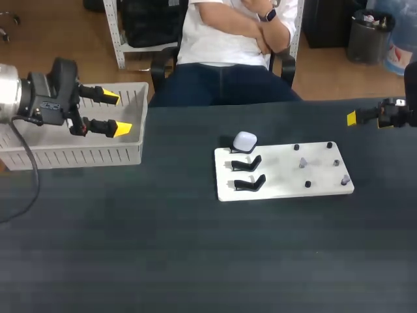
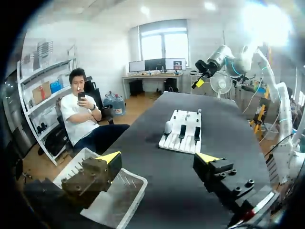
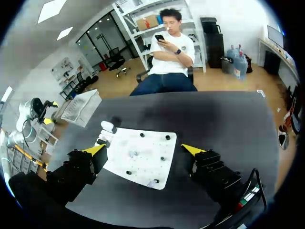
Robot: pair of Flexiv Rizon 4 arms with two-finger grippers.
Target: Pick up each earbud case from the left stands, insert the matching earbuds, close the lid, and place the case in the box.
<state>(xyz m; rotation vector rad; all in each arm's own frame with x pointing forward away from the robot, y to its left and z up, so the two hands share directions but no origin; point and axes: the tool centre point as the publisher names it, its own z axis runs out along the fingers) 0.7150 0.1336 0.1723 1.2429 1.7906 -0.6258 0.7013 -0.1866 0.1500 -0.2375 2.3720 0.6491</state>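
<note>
Left fingers [image 1: 114, 112]: spread wide, nothing held. They hang over the box [image 1: 78, 155], which sits well off the left end of the white board [image 1: 287, 186].

Right fingers [image 3: 143, 150]: also wide open and empty, held above the worktop [image 1: 195, 261] just past the board's right end.

Earbud case [image 1: 245, 141]: white, rounded, lid looks shut. It's perched on the one of the three black stands nearest the board's far edge, at the board's left end. The other two stands [image 1: 247, 163] are bare, so only one case is on the stands. The box looks empty from here.

The board's right half carries pegs with a few small grey pieces [image 1: 303, 163] among them. Probably the earbuds, but too small to be sure.

Handling, my read:
- The case is small and light, a hard glossy shell. It won't deform, but it's slippery and curved, so an off-centre pinch could squirt it out.
- Take it across the two broad flat faces, below the lid seam, so the lid stays free to open. Centre the fingers on the body and use low force.
- It only rests on the stand. Lift it along the stand's prong rather than dragging sideways, or the board may shift.
- The buds are tiny and light, so they're easy to drop or flick off a peg. Pinch with the tips only.
- The left fingers are closer to the board's stand end and look like the natural pick for the case. The right fingers sit nearer the peg side.
</note>
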